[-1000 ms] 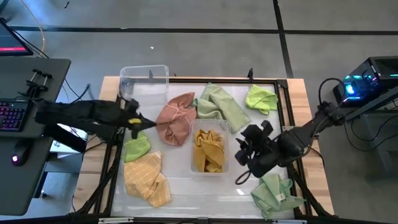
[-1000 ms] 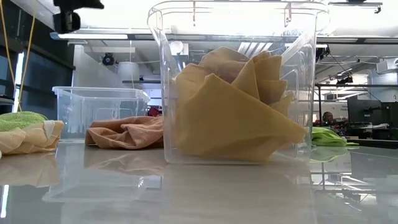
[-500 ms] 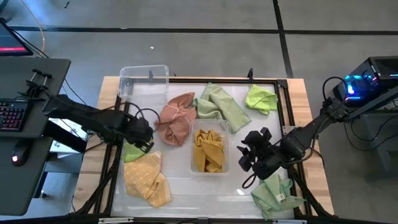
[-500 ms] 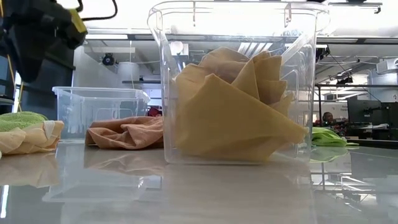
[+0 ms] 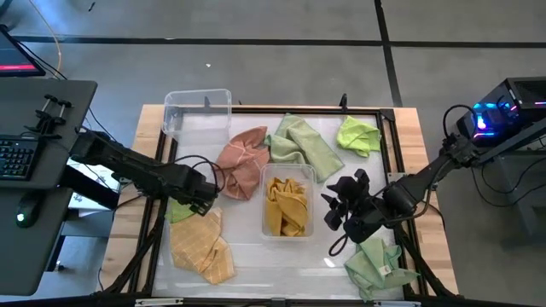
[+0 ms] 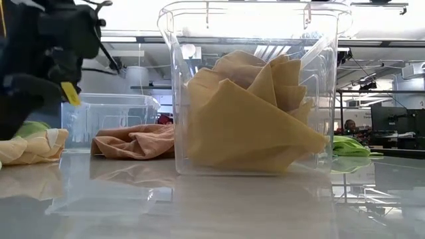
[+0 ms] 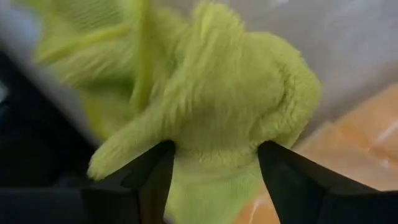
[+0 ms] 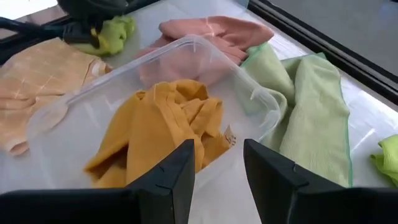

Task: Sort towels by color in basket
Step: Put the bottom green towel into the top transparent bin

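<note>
From my remote station, I see the left gripper (image 5: 201, 197) down on the lime green towel (image 7: 211, 106) at the table's left side, its fingers (image 7: 152, 177) spread apart around the cloth's fluffy edge. The grid-pattern yellow towel (image 5: 201, 247) lies just beside it. The right gripper (image 5: 338, 210) hovers beside the clear bin (image 5: 309, 228) holding the mustard towel (image 5: 286, 207), fingers partly apart and holding nothing. The pink towel (image 5: 241, 163) and sage green towels (image 5: 303, 143) lie beyond the bin.
</note>
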`<control>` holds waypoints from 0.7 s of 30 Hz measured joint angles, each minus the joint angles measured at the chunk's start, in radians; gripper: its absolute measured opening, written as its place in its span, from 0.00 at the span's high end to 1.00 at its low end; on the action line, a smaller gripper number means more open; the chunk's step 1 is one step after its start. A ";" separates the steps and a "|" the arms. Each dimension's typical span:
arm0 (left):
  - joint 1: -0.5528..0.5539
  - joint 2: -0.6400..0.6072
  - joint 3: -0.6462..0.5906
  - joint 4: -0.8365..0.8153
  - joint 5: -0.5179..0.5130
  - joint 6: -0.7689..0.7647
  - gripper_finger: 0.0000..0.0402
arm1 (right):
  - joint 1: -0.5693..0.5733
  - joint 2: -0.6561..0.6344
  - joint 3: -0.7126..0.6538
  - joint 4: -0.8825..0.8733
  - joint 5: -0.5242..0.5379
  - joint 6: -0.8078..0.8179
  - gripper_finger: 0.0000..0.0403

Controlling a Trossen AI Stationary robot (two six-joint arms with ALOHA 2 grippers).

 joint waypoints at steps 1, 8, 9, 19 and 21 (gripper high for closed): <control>0.005 0.007 -0.014 0.031 0.000 0.006 0.50 | -0.004 0.000 0.000 0.003 -0.002 0.000 0.67; 0.010 0.040 -0.027 0.093 -0.012 0.077 0.86 | -0.010 0.000 0.000 0.006 -0.035 0.001 0.67; 0.009 0.040 -0.022 0.092 -0.012 0.086 0.92 | -0.010 0.000 0.000 0.006 -0.035 0.003 0.67; -0.030 -0.053 0.257 -0.005 -0.103 0.223 0.99 | -0.010 0.000 0.000 0.005 -0.005 0.038 0.67; -0.029 -0.067 0.361 -0.036 -0.168 0.273 0.99 | -0.010 0.000 0.000 0.007 0.016 0.058 0.67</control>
